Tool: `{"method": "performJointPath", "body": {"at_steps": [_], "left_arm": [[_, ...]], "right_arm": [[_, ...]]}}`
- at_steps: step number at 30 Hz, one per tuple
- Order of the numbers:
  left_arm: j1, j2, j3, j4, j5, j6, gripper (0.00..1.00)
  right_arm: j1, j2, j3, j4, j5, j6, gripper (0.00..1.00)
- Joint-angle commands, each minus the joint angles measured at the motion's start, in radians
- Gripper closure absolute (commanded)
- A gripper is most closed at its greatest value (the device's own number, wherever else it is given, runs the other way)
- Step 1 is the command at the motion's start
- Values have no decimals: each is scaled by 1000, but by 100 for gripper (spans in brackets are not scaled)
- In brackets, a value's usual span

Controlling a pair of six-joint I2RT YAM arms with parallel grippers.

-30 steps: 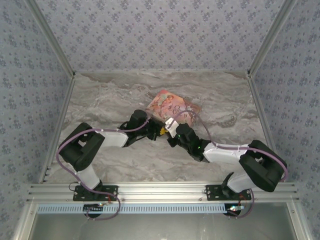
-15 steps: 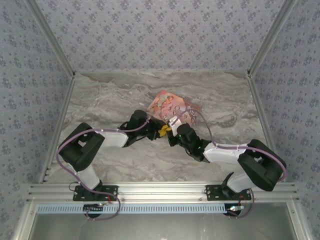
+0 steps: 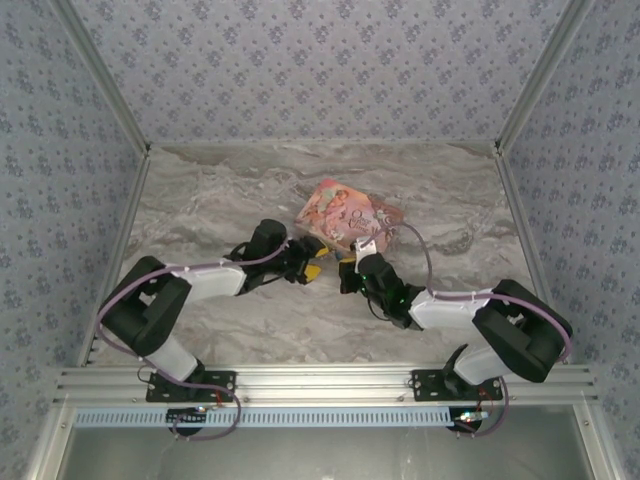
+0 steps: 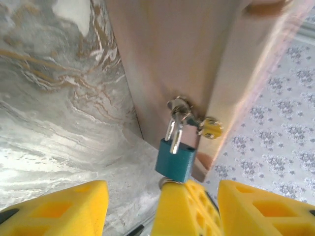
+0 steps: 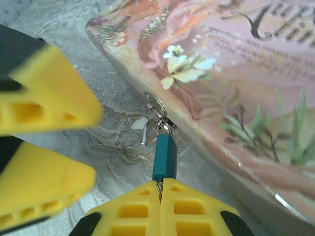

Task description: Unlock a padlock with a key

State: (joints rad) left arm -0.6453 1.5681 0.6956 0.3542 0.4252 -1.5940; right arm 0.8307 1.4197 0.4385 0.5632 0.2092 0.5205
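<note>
Just illegible box (image 5: 231,93) script (image 5: 268,27) by padlock (image 5: 164,157)

Top external: fixed high above and behind the arm bases (image 3: 190,383), looking down and forward across the whole marbled surface (image 3: 200,200) to the papered walls (image 3: 320,70). Left wrist: very near, low over the surface, facing the pink box (image 4: 162,59) side-on. Right wrist: equally near, facing the box from the opposite side. Shared by both wrist views: the padlock (image 4: 175,164), the key (image 4: 165,183) beneath it.
</note>
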Motion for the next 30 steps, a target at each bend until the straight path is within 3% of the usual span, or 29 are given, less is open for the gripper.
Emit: {"method": "performJointPath", "body": {"at_steps": [1, 5, 10, 17, 21, 26, 30], "left_arm": [[37, -90, 13, -167, -71, 139, 38], [65, -175, 61, -331, -165, 272, 33], [91, -250, 114, -452, -247, 385, 29], [161, -281, 123, -475, -231, 440, 27], [203, -290, 145, -515, -222, 490, 27], [230, -295, 182, -544, -216, 574, 25], [248, -263, 204, -509, -161, 648, 22]], "right_arm": [[-6, -19, -42, 9, 25, 276, 100], [-21, -38, -74, -57, 22, 553, 100], [-53, -39, -133, -31, -34, 777, 98], [-141, -43, -120, -44, -210, 819, 85], [-177, -95, -118, -134, -226, 782, 69], [-194, -228, -63, -368, -155, 526, 37], [-212, -265, -83, -277, -243, 311, 12]]}}
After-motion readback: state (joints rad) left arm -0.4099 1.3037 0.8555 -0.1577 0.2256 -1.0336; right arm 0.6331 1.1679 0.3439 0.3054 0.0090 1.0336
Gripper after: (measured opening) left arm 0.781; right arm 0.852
